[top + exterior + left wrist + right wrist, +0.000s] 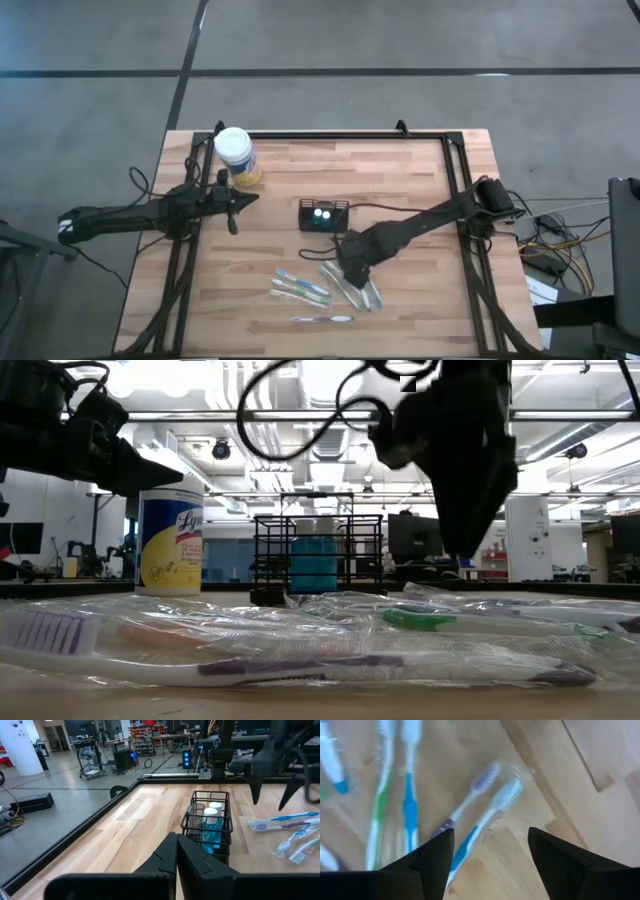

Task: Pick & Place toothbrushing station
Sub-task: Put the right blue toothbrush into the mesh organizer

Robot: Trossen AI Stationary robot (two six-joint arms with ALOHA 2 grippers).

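Observation:
The toothbrushing station, a small black wire caddy (322, 215) holding blue bottles, stands on its base at the middle of the wooden table; it also shows in the low view (315, 555) and the left wrist view (207, 827). My left gripper (235, 205) is shut and empty, hovering left of the caddy, its fingers (176, 855) pointing at it. My right gripper (352, 265) is open and empty, pointing down just near of the caddy, above several wrapped toothbrushes (355, 285). In the right wrist view its fingers (490, 855) stand over a blue-and-white toothbrush (475, 837) without touching it.
A white-capped, yellow-labelled round jar (237, 155) stands at the far left, behind my left gripper. More wrapped toothbrushes (300, 290) and a single one (322, 319) lie toward the near edge. Black rails (460, 190) run along the table's sides and far edge.

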